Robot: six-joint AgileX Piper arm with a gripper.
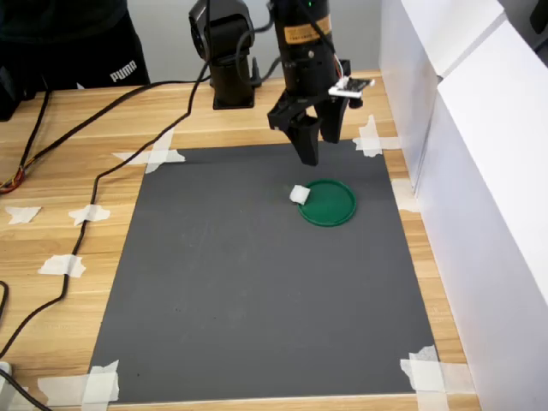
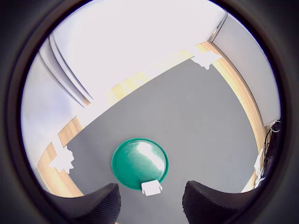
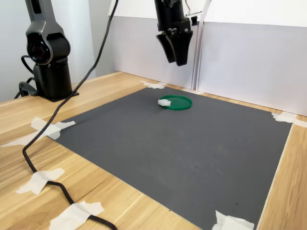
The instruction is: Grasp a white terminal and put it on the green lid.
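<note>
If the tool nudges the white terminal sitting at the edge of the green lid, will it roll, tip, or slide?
The white terminal looks blocky, so it would probably slide or tip, not roll. It seems tiny and light, so a slight nudge may flick it. It lies at the green lid rim, possibly unsteady.

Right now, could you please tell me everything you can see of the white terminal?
The white terminal is a tiny, roughly cubic block of white, slightly translucent-looking plastic. It sits at the edge of the green lid, on the first exterior view's left side of it, apparently resting on the rim and overhanging it. Nothing grips it: the gripper hangs above, clear of it. Finer detail is too small to tell.
</note>
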